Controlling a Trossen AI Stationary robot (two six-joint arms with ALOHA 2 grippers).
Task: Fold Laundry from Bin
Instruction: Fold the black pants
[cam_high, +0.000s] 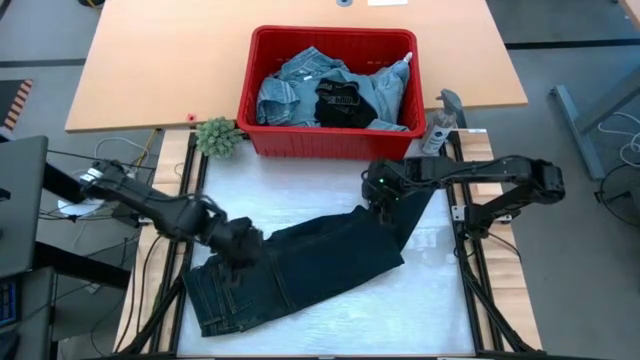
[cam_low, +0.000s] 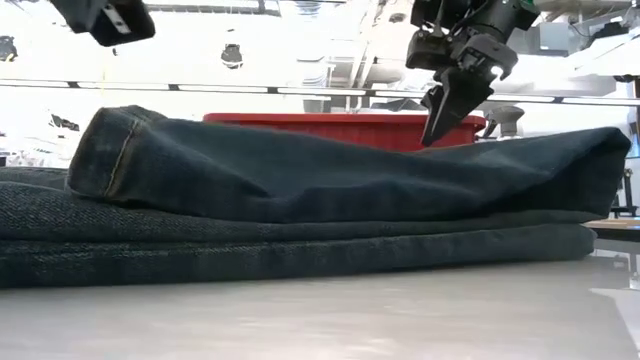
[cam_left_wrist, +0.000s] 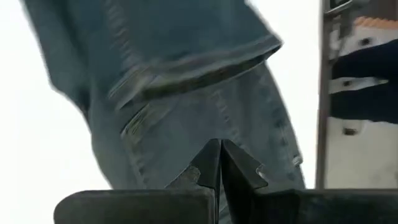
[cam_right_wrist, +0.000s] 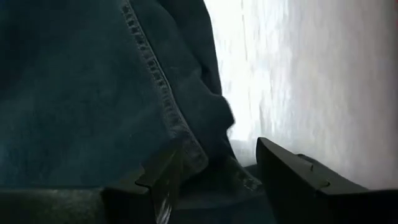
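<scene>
High view showed the white work table (cam_high: 420, 300) with a pair of dark blue jeans (cam_high: 300, 265) spread slantwise across it, one leg folded back over the other, the waistband end toward the left arm's side. Behind the mat, on the tan tabletop (cam_high: 150, 70), stood the red bin (cam_high: 262, 70), and in it lay light blue denim pieces (cam_high: 290, 85) around a black garment (cam_high: 345, 105). A small green plant (cam_high: 217, 136) sat just beside the bin's near left corner, and a spray bottle (cam_high: 438, 125) near its right corner.

The left gripper (cam_high: 240, 243) moved above the jeans near the waistband; in the left wrist view its fingers (cam_left_wrist: 208, 165) were pressed together, and no cloth showed between them. The right gripper (cam_high: 383, 205) was at the upper leg end; the right wrist view showed its fingers (cam_right_wrist: 289, 171) apart, straddling the stitched seam edge of the jeans, not clamped.
</scene>
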